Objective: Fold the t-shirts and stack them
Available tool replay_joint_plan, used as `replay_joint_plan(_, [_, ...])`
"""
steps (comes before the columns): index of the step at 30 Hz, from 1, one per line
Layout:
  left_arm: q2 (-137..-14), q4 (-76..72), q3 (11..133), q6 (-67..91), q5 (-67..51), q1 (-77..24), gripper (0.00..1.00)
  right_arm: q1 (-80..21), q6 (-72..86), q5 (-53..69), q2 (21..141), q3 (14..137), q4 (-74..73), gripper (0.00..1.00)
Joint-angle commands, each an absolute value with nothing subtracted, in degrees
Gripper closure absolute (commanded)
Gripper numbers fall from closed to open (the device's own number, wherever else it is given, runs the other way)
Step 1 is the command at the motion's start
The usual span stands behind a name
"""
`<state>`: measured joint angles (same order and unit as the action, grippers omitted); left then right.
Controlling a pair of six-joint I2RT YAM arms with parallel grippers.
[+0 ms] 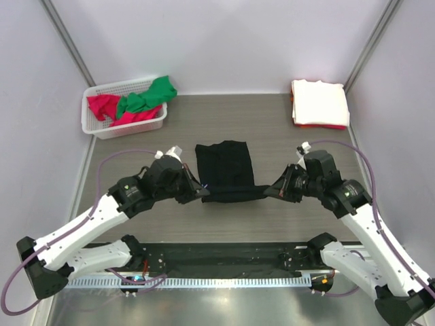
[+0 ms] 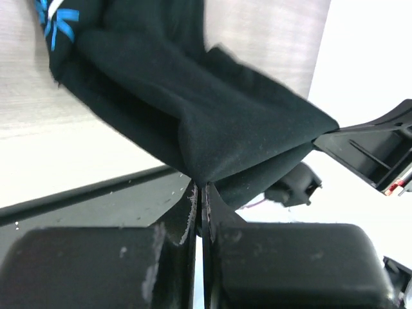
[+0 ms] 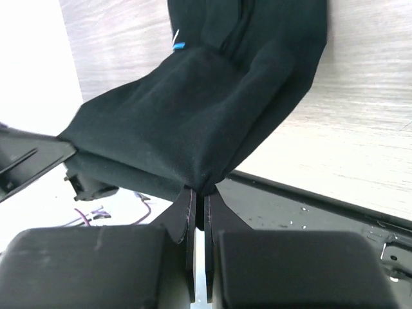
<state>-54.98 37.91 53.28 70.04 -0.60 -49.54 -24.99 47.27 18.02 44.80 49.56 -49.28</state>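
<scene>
A black t-shirt (image 1: 225, 170) lies partly folded on the wooden table, in the middle between the two arms. My left gripper (image 1: 202, 193) is shut on its near left corner, and my right gripper (image 1: 267, 192) is shut on its near right corner. The near edge hangs stretched between them, lifted off the table. In the left wrist view the black cloth (image 2: 212, 109) is pinched at the tips of the left gripper (image 2: 203, 190). The right wrist view shows the same cloth (image 3: 193, 109) bunched into the right gripper (image 3: 199, 193).
A white lattice basket (image 1: 129, 129) at the back left holds a red shirt (image 1: 102, 105) and a green shirt (image 1: 153, 95). At the back right sits a folded white shirt (image 1: 318, 100) on a stack with a red edge (image 1: 326, 126) beneath. Walls close in both sides.
</scene>
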Motion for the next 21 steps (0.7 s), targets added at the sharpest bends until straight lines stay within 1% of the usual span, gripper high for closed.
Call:
replay_joint_plan(1, [-56.8,51.4,60.0,65.8,9.9,-48.0,1.00,-24.2,43.9,8.5,50.0,56.9,-56.0,0.99])
replay_joint_plan(3, [-59.7,52.0,61.8,63.4,9.4,-45.3,0.99,-24.2,41.8,6.1,55.4,59.8,-56.1,0.99])
replay_joint_plan(10, [-67.4,47.3,64.6,57.2,1.2,-33.8,0.99,-24.0,36.0,0.4,71.3,74.2,-55.6,0.99])
replay_joint_plan(12, [-69.5,46.1,65.6,55.9,-1.4,-31.0,0.99,-23.7,34.8,0.3,74.5,76.5,-55.4,0.99])
replay_joint_plan(21, [-83.5,44.5,75.1,50.5,-6.0,-22.7,0.99,-20.5,30.5,2.4,91.1,87.8,-51.3,0.99])
